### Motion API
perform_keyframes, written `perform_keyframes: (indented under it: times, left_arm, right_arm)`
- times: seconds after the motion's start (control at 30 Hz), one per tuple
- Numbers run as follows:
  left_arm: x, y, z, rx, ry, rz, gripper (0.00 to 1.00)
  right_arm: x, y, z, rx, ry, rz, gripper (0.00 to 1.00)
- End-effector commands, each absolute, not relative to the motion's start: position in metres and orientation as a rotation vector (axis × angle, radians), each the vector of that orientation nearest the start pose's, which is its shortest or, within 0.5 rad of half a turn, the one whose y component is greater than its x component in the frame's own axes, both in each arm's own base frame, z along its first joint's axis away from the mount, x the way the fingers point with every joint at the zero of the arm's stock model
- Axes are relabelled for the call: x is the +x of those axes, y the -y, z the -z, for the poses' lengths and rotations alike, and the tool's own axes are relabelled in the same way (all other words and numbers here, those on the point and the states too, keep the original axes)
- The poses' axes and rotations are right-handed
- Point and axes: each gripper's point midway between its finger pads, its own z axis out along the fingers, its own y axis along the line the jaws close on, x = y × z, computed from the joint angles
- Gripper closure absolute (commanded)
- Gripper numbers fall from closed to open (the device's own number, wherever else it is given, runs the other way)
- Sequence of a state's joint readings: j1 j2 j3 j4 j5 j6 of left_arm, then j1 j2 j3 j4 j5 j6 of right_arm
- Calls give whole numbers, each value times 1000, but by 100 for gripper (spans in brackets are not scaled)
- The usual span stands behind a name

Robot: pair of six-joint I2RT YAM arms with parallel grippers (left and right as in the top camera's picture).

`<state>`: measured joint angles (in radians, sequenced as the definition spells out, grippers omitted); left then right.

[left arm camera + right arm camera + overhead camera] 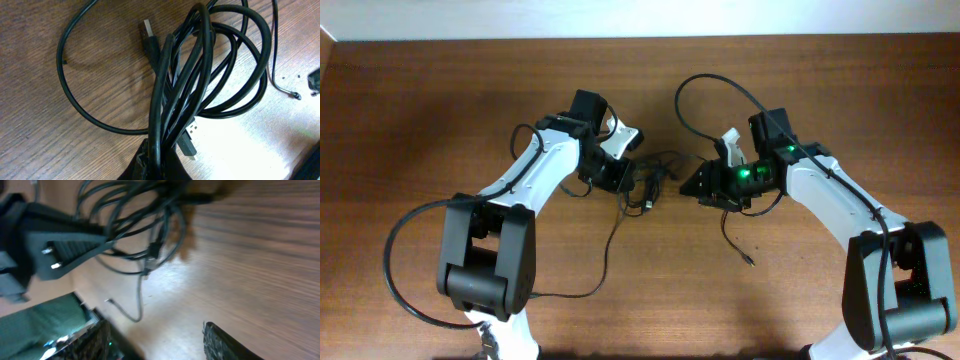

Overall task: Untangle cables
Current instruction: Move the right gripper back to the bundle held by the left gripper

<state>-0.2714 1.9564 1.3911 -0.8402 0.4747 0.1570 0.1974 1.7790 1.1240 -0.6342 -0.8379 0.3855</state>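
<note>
The cables point(648, 188) are a tangle of thin black cords on the wooden table between my two grippers. In the left wrist view the cables point(210, 65) form overlapping loops, with a USB plug point(146, 31) above and another plug point(189, 143) below. My left gripper point(626, 182) is shut on several strands of the bundle point(159, 159). My right gripper point(694, 186) is open and empty, just right of the tangle. In the right wrist view its fingers point(160, 345) frame bare table, with the cables point(134, 230) farther ahead.
One cord end point(748, 260) trails toward the front under my right arm, and another runs front-left point(603, 262). A thicker black arm cable loops above the right wrist point(715, 82). The left gripper body point(55, 247) shows in the right wrist view.
</note>
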Motion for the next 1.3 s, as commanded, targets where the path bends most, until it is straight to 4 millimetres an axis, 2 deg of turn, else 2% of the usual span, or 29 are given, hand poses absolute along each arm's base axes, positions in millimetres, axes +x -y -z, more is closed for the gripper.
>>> perform_keyframes:
  times: [0.0, 0.03, 0.1, 0.17, 0.2, 0.23, 0.27, 0.3, 0.4, 0.43, 0.47, 0.5, 0.57, 0.6, 0.63, 0.73, 0.8, 0.87, 0.97, 1.0, 1.03, 1.2, 1.27]
  left_arm:
    - [357, 179, -52, 688, -2842, 763, 100]
    - [356, 182, -55, 713, -2816, 816, 100]
    - [351, 192, -68, 783, -2724, 992, 100]
    - [344, 199, -80, 853, -2624, 1143, 100]
    - [343, 200, -83, 872, -2600, 1169, 100]
    - [344, 199, -82, 873, -2606, 1154, 94]
    - [344, 197, -79, 876, -2619, 1126, 71]
    - [344, 197, -79, 875, -2619, 1126, 55]
    - [345, 186, -69, 824, -2718, 1018, 38]
    - [345, 178, -62, 793, -2777, 939, 39]
    - [345, 175, -59, 778, -2806, 897, 50]
    - [345, 175, -59, 778, -2806, 898, 67]
    - [345, 175, -59, 779, -2806, 898, 70]
    - [345, 175, -59, 779, -2806, 898, 93]
    - [345, 175, -59, 779, -2806, 898, 100]
    - [345, 175, -59, 779, -2807, 896, 100]
    - [347, 169, -54, 763, -2836, 832, 100]
    - [347, 168, -54, 752, -2844, 824, 100]
    - [347, 168, -54, 752, -2844, 824, 100]
    - [347, 168, -54, 752, -2844, 824, 91]
    - [347, 168, -54, 751, -2844, 823, 77]
    - [352, 152, -45, 665, -2920, 668, 83]
    - [352, 152, -45, 666, -2920, 667, 78]
  right_arm:
    - [316, -217, -129, -135, -2639, -1649, 40]
    - [315, -219, -137, -177, -2592, -1702, 40]
    - [319, -222, -139, -218, -2558, -1700, 50]
    - [319, -226, -134, -241, -2578, -1646, 51]
    - [321, -224, -128, -231, -2598, -1594, 47]
    - [324, -222, -125, -226, -2609, -1553, 46]
    - [326, -220, -122, -220, -2618, -1522, 46]
    - [326, -221, -122, -222, -2618, -1523, 46]
    - [323, -225, -121, -238, -2624, -1523, 46]
    - [322, -226, -119, -244, -2633, -1504, 46]
    - [322, -227, -115, -249, -2653, -1457, 46]
    - [323, -227, -111, -249, -2667, -1427, 46]
    - [318, -233, -109, -277, -2680, -1407, 46]
    - [317, -236, -108, -286, -2685, -1402, 47]
    - [315, -238, -108, -297, -2686, -1403, 47]
    - [311, -244, -106, -318, -2702, -1386, 55]
    - [314, -243, -88, -210, -2795, -1202, 59]
    - [315, -253, -84, -239, -2788, -1147, 60]
    - [322, -263, -76, -168, -2789, -1079, 60]
    - [324, -268, -76, -174, -2774, -1091, 60]
    - [326, -273, -75, -189, -2759, -1093, 60]
    - [337, -296, -61, -207, -2705, -1080, 61]
    - [345, -300, -54, -209, -2681, -1057, 61]
